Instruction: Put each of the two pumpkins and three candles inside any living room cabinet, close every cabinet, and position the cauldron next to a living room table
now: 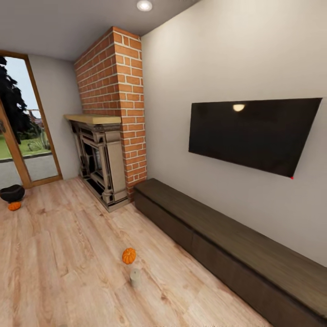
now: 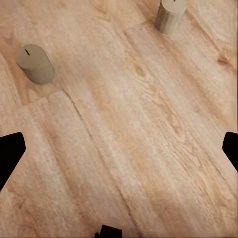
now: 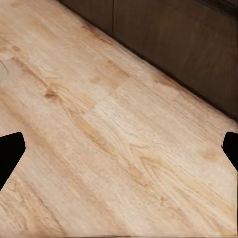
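Observation:
In the head view an orange pumpkin (image 1: pixel 128 255) lies on the wood floor with a beige-grey candle (image 1: pixel 135 277) just in front of it. At the far left, the black cauldron (image 1: pixel 12 193) sits by the glass door with the second pumpkin (image 1: pixel 14 205) beside it. The long dark brown cabinet (image 1: pixel 227 240) runs along the right wall, its fronts closed. My left gripper (image 2: pixel 119 148) hangs open over bare floor, with two upright candles (image 2: pixel 35 63) (image 2: pixel 170 15) beyond its fingertips. My right gripper (image 3: pixel 119 148) is open above the floor near the cabinet front (image 3: pixel 188 44).
A stone-coloured fireplace (image 1: pixel 102 163) with a brick chimney (image 1: pixel 120 104) stands at the cabinet's far end. A black TV (image 1: pixel 254 134) hangs on the wall above the cabinet. A tall glass door (image 1: pixel 22 136) fills the far left. Wood floor (image 1: pixel 68 254) stretches between them.

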Tool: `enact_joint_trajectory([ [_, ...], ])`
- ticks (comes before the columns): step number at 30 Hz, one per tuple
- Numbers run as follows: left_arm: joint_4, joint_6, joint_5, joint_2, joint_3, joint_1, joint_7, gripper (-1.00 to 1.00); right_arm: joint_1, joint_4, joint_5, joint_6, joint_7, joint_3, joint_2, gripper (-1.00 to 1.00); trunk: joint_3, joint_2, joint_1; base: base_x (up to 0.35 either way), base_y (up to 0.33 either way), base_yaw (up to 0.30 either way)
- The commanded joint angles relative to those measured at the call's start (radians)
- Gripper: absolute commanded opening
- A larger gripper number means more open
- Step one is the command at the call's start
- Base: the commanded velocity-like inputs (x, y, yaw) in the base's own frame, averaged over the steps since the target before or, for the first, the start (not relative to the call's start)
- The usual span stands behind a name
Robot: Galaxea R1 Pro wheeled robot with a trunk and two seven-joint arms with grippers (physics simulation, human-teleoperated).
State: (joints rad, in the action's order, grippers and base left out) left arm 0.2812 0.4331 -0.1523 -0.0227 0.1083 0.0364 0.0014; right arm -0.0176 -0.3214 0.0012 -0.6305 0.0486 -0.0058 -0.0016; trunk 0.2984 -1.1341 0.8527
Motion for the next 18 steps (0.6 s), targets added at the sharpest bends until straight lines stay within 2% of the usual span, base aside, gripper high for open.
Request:
enact_joint_trajectory([
  [1, -0.001, 0.002, -0.007, 0.000, -0.003, 0.000, 0.000, 1.00, -0.001, 0.001, 0.000, -0.003, 0.002, 0.000, 0.000, 1.00, 0.001, -0.001, 0.000, -0.153, 0.132, -0.246],
  [10, -0.002, 0.001, -0.007, 0.000, -0.004, 0.000, 0.000, 1.00, -0.001, 0.001, 0.000, -0.003, 0.002, 0.000, 0.000, 1.00, -0.006, -0.001, 0.000, -0.215, 0.131, -0.248],
  [18, -0.002, 0.002, -0.007, 0.000, -0.003, 0.000, 0.000, 1.00, -0.001, 0.001, 0.000, -0.003, 0.002, 0.000, -0.001, 1.00, -0.011, -0.001, 0.000, -0.028, 0.008, -0.253],
])
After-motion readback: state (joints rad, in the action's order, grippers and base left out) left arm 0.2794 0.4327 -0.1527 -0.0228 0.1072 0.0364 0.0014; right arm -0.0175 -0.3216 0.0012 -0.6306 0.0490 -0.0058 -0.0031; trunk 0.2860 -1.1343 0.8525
